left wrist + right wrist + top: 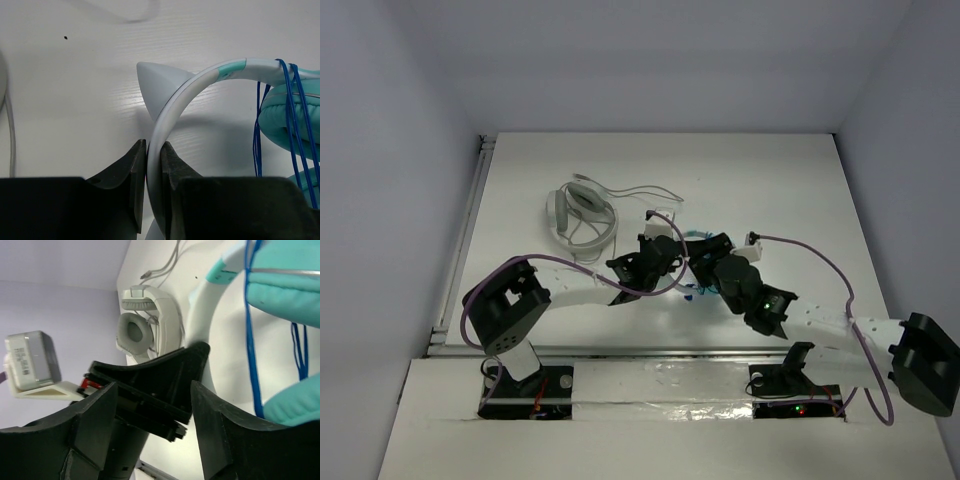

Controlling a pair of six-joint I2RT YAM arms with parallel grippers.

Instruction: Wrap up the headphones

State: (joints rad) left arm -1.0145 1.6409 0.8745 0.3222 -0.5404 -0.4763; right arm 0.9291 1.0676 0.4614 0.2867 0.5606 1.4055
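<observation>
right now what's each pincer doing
Left pincer: closed on the headphones' white headband.
Right pincer: open, holding nothing.

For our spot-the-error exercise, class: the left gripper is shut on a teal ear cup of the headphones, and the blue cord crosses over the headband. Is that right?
Not quite. The left gripper is shut on the white headband, not on a teal ear cup; the left wrist view shows its fingers pinching the band. The blue cord does cross over the headband.
</observation>
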